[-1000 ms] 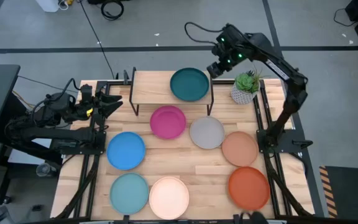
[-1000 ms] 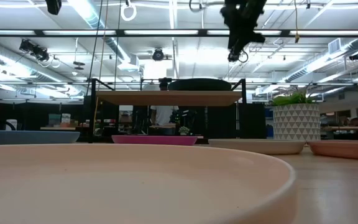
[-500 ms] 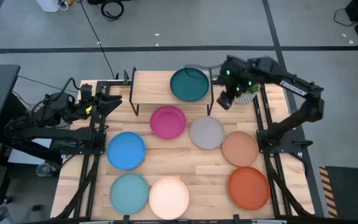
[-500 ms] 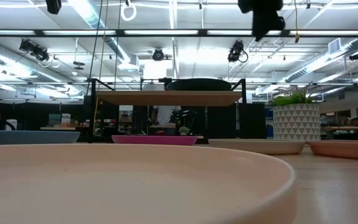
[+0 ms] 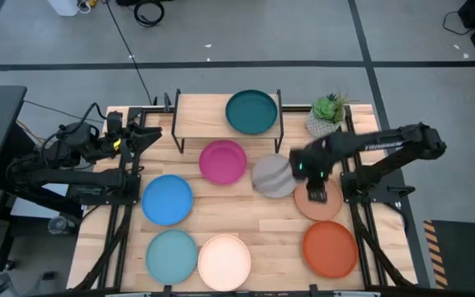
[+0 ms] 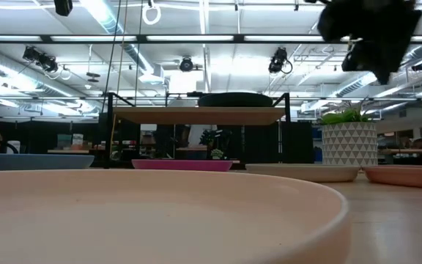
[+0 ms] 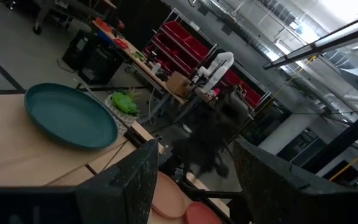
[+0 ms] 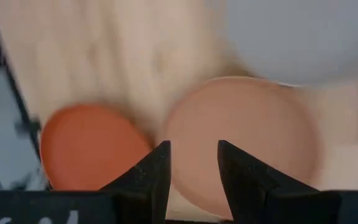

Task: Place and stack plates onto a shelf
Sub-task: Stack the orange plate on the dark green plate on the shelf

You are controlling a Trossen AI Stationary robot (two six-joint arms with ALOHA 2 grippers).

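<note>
Overhead, the right gripper [image 5: 317, 195] hovers above the tan plate [image 5: 320, 202] on the table [image 5: 270, 227], jaws slightly parted and empty; a teal plate [image 5: 251, 111] sits on the shelf [image 5: 200, 115].

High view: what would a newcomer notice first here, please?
Bright plates spread over the wooden table, with only the teal plate up on the shelf. The right gripper hangs over the tan plate, fingers open, beside the grey plate. The left arm rests at the table's left edge.
</note>
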